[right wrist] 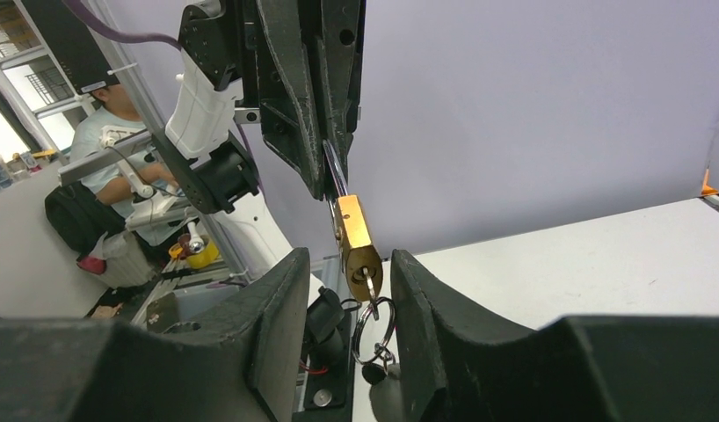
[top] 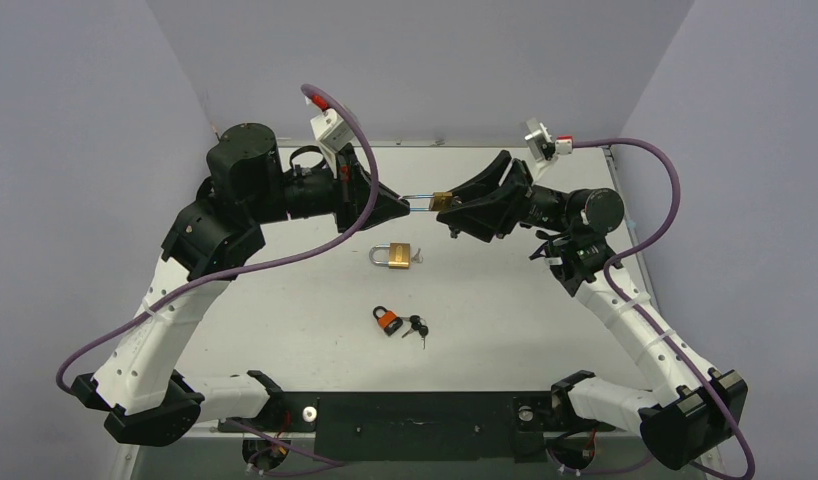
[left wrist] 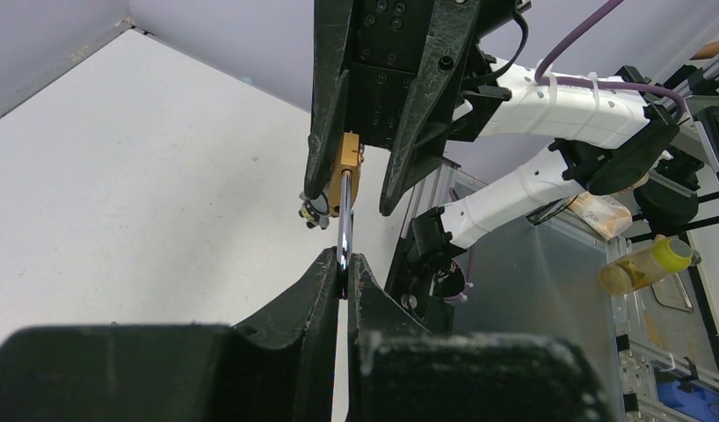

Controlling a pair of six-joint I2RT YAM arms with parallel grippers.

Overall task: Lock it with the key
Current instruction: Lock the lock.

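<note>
My left jaws clamp the shackle (left wrist: 344,233) of the brass padlock (right wrist: 354,237), aloft at frame centre; my right jaws stand apart, astride its key (right wrist: 371,283). Risk: an off-axis turn could twist the shackle loose. Lower centre, white surface (top: 285,300): spare padlock (top: 395,254), orange padlock (top: 387,319). Beyond, lilac walls (top: 425,60).

White table (top: 285,330); brass padlock (top: 395,255); orange padlock (top: 388,320)

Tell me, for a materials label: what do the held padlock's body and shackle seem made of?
The padlock body looks like brass: smooth golden sheen. Its shackle is probably polished or chromed steel: silvery, with bright reflections.
</note>
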